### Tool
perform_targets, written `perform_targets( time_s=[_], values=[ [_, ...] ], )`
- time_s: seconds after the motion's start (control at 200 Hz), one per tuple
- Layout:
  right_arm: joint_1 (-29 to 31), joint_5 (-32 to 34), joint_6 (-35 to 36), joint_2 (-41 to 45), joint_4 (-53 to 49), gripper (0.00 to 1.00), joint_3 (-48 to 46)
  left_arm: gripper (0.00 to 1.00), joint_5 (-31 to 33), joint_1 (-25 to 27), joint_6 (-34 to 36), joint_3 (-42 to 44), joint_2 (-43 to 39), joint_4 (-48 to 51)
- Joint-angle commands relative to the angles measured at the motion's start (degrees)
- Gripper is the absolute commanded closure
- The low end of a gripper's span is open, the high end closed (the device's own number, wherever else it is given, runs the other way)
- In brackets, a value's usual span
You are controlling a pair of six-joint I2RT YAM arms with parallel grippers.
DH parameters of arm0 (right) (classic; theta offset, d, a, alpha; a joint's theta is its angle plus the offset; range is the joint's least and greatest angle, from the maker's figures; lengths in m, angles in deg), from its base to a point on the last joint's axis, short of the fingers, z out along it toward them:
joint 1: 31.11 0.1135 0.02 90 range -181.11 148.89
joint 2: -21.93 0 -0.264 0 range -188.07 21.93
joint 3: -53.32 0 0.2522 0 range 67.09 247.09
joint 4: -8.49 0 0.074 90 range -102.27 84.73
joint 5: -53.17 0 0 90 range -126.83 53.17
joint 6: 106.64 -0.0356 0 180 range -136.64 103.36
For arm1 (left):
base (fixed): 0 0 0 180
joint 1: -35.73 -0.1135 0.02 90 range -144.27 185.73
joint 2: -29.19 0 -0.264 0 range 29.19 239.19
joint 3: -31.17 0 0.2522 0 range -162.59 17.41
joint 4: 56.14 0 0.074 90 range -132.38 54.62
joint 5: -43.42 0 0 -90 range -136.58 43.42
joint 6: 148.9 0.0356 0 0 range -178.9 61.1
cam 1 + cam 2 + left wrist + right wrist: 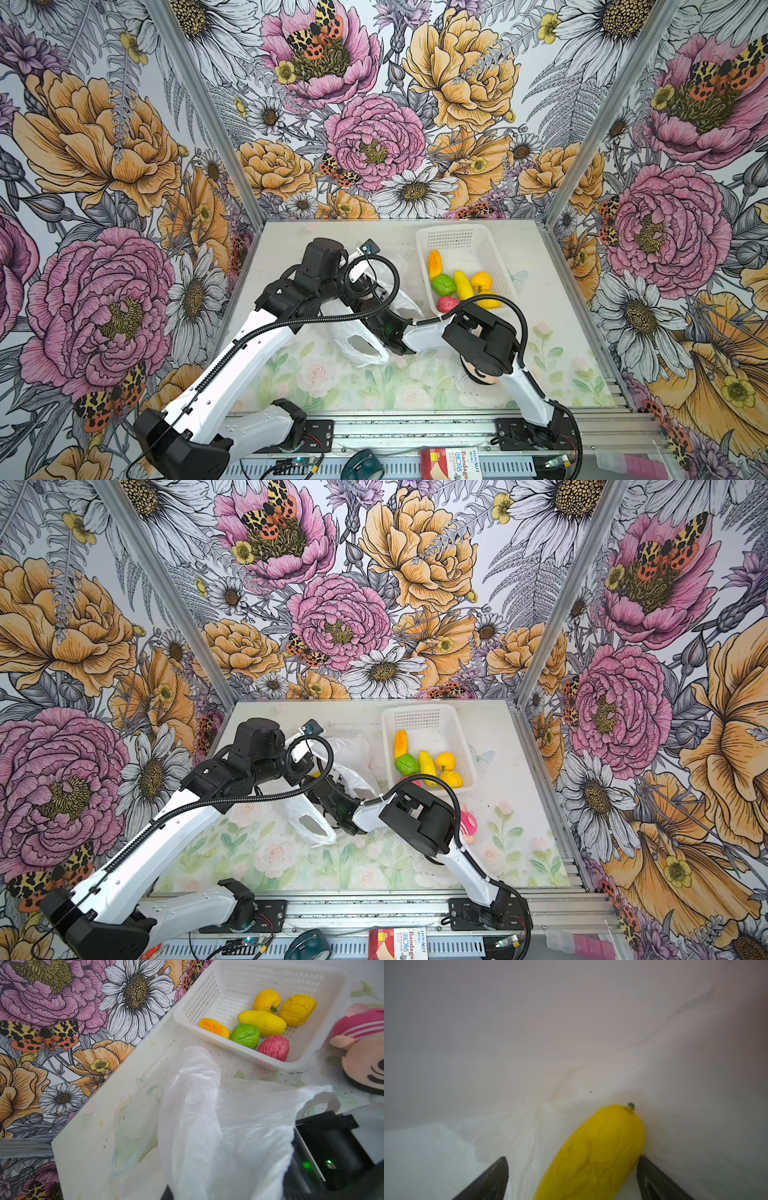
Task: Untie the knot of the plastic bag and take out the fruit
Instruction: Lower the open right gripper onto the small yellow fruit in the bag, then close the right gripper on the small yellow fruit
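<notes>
Yellow fruit [600, 1147] right in the sights, lying between the wide-spread jaws of the right claw [572, 1158], which grips nothing yet: one finger sits close against the fruit's side, the other stands clear with crumpled film beside it. All this is inside the plastic bag [207, 1126], whose wall tents overhead. Left claw [365, 289] is closed tight and looks to be pinching the bag's film, holding the mouth up off the surface [93, 1147]. No knot shows; a handle loop [341, 336] lies open. Beyond, six fruits [261, 1022] sit in the white basket [187, 1016]. Best play, I reckon: shift sideways to centre the fruit, close softly across its narrow width, keep film out of the pinch, then back straight out through the mouth.
</notes>
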Motion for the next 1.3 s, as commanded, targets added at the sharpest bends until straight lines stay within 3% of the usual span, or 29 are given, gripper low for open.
perform_targets(
  time_s=[0.0, 0.325, 0.47, 0.555, 0.641, 0.736, 0.991, 1.066, 1.291],
  values=[
    [-0.8, 0.3, -2.2, -1.9, -3.2, 0.11, 0.6, 1.00, -1.2, 0.2, -0.5, 0.2, -0.8, -1.1],
    [-2.0, 1.5, -1.7, 0.1, -0.8, 0.46, -3.5, 1.00, -1.3, -0.3, -0.6, 0.1, -0.7, -1.1],
    [-2.2, 0.0, 0.1, 1.0, 1.1, 0.52, -4.1, 1.00, -1.3, -0.4, -0.6, 0.1, -0.7, -1.1],
    [-1.8, 0.4, 1.2, 1.6, 0.6, 0.50, -4.0, 1.00, -1.3, -0.3, -0.7, 0.1, -0.7, -1.1],
    [-1.9, 0.0, 1.3, 0.9, -1.2, 0.31, -2.1, 1.00, -1.3, -0.4, -0.7, 0.0, -0.7, -1.2],
    [-2.0, -0.9, 0.1, -1.3, -4.1, 0.19, 1.1, 1.00, -1.5, -0.5, -0.7, 0.1, -0.6, -1.1],
    [-1.9, -0.8, -1.5, -10.5, -21.2, 0.12, 16.5, 1.00, -2.0, -0.4, -0.6, 0.1, -0.5, -1.2],
    [-2.0, -0.6, -1.4, -12.8, -24.7, 0.13, 19.7, 1.00, -2.1, -0.4, -0.6, 0.0, -0.5, -1.1],
    [-2.5, -0.4, -1.3, -10.5, -23.1, 0.42, 16.6, 1.00, -1.7, -0.5, -0.5, 0.1, -0.8, -1.1]
  ],
)
